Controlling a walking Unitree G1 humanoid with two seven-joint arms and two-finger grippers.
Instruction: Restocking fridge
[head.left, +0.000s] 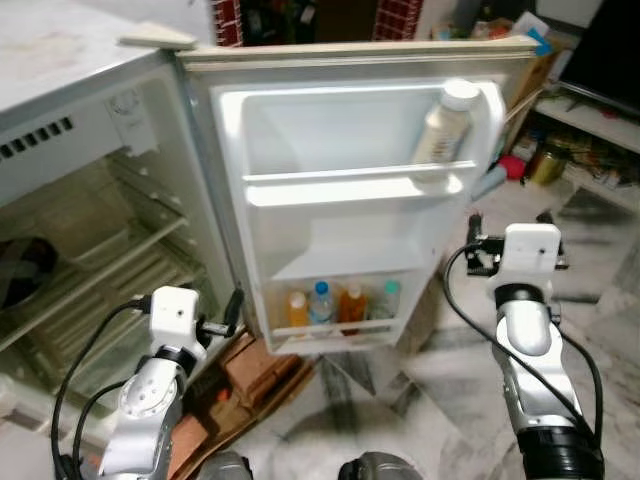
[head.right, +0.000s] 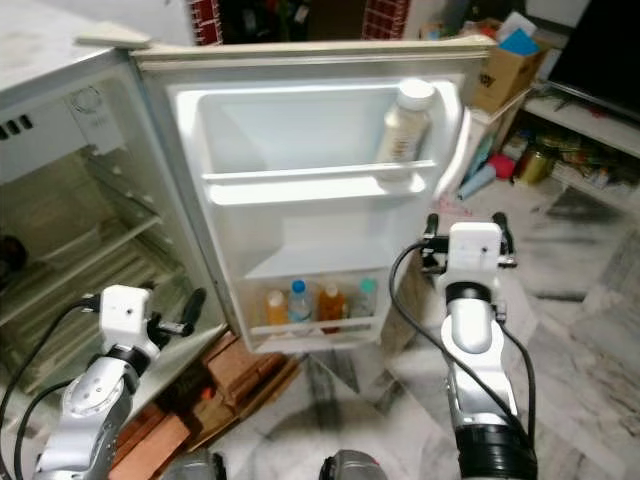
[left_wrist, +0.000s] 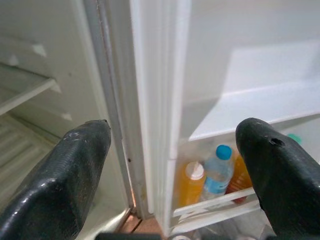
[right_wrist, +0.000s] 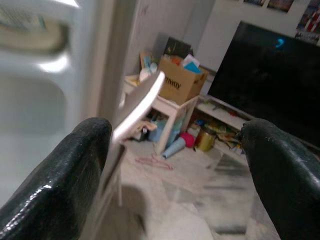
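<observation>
Fridge door (head.left: 350, 200) hangs wide open facing me; bottles (head.left: 340, 305) stand upright in its lower rack. I see left claw (left_wrist: 170, 165) and right claw (right_wrist: 175, 165) both spread, empty.

The fridge door (head.left: 340, 140) is smooth, glossy white plastic; a matt cream plastic bottle (head.left: 443, 125) stands on its upper shelf. Below the door, the floor (head.left: 440, 380) looks like polished marble. The fingers (left_wrist: 65, 185) are shiny, finely textured black
</observation>
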